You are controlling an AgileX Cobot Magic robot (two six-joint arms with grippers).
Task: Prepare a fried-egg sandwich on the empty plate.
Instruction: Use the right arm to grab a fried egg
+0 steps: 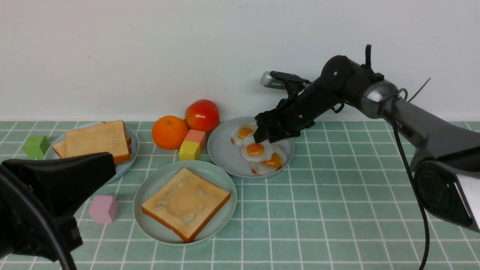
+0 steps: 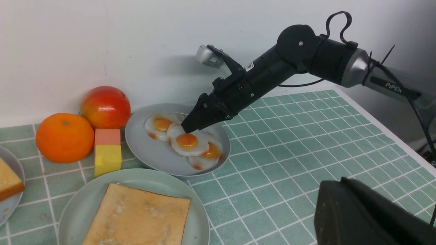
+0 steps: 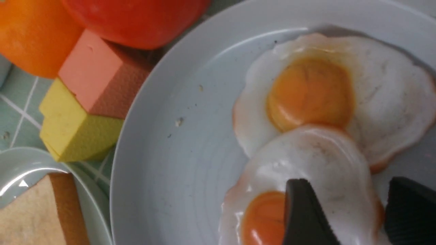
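Right gripper point(image 1: 262, 139) has its jaws spread, tips down at the white of the middle fried egg point(image 1: 255, 150) on the grey-blue plate point(image 1: 221, 150). One toast slice point(image 1: 185, 202) lies flat on the mint-green plate point(image 1: 150, 213). Left gripper point(image 1: 105, 167) is clenched, held high at front-left.

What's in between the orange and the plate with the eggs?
A pink block and a yellow block sit between the orange and the egg plate. The front view shows it best.
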